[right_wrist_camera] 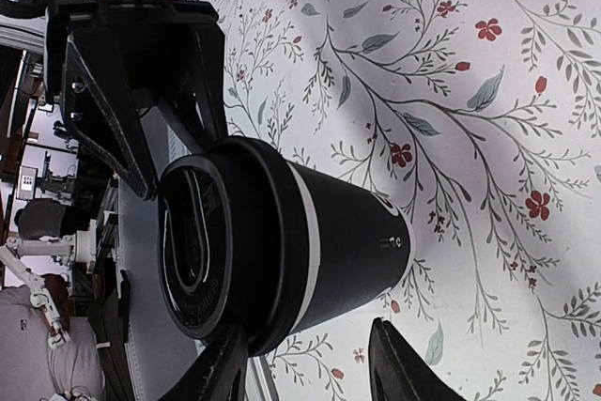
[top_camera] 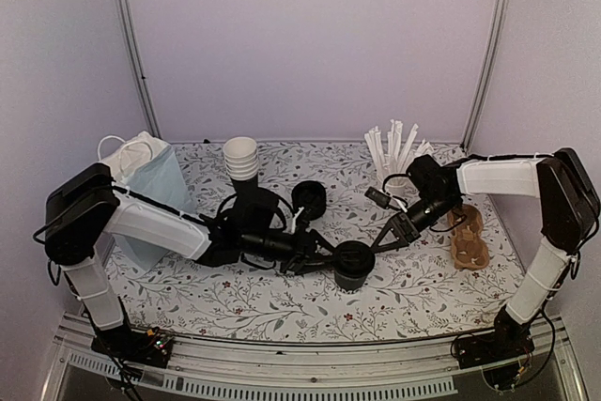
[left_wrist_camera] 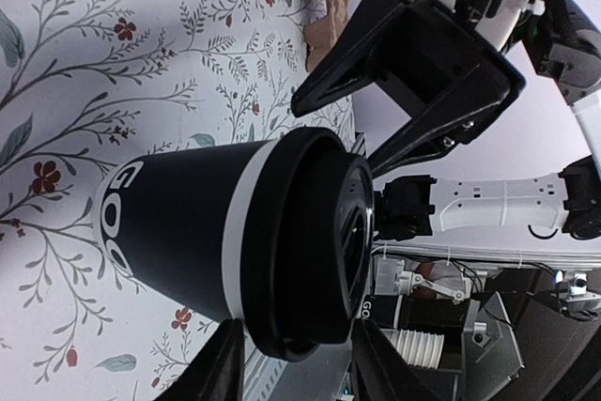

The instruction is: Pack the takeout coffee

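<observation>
The takeout coffee (top_camera: pixel 354 265) is a black paper cup with a whitish rim band and a black lid, standing upright on the flowered table near the front middle. My left gripper (top_camera: pixel 324 256) reaches it from the left, my right gripper (top_camera: pixel 383 239) from the right. In the left wrist view the lidded cup (left_wrist_camera: pixel 188 232) fills the middle, and my left gripper (left_wrist_camera: pixel 310 368) is open, one finger on each side of the lid's edge. In the right wrist view the cup (right_wrist_camera: pixel 347 241) lies between the spread fingers of my open right gripper (right_wrist_camera: pixel 310 363). Neither gripper visibly clamps it.
A nested stack of whitish cups (top_camera: pixel 241 159) stands at the back left. A white cup of wrapped straws (top_camera: pixel 394 149) stands at the back right. A cardboard cup carrier (top_camera: pixel 467 235) lies at the right, a paper bag (top_camera: pixel 150 185) at the left, and a black round item (top_camera: pixel 309 199) behind the cup.
</observation>
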Tool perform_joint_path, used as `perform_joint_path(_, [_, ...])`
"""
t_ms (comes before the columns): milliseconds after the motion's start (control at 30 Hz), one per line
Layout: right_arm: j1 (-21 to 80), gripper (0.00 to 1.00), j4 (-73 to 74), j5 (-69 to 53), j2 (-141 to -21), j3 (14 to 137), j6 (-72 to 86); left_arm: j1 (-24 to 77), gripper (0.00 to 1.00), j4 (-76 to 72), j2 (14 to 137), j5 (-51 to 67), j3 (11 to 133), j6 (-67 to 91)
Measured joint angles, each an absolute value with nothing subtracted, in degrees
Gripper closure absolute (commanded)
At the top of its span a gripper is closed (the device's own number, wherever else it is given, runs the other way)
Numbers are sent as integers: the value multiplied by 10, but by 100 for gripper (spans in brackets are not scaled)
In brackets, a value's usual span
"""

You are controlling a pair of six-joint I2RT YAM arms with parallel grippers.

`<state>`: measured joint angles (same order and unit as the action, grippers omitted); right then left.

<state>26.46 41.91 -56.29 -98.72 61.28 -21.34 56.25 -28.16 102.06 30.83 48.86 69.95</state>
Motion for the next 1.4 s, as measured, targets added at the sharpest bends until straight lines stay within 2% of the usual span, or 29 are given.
perform_joint_path(200, [265,55,415,-564,-988,613,-214,564,49,-302,1019,302,479,701])
perform_joint_path(333, [265,55,414,-567,-988,613,-214,566,49,-306,1002,288,470,687])
perform_joint_path(400, [265,55,413,-567,-988,612,-214,567,52,-306,987,279,470,680])
perform_joint_path(500, [265,55,411,-567,-988,612,-214,568,65,-306,966,267,470,674])
perform_joint_path(600, [265,55,410,-567,-988,611,-214,569,71,-302,965,262,470,675])
perform_joint_path(1133, [265,55,409,-567,-988,611,-214,571,80,-303,998,267,462,700])
perform_joint_path(1400, [262,55,409,-567,-988,611,-214,571,80,-308,1022,280,465,702])
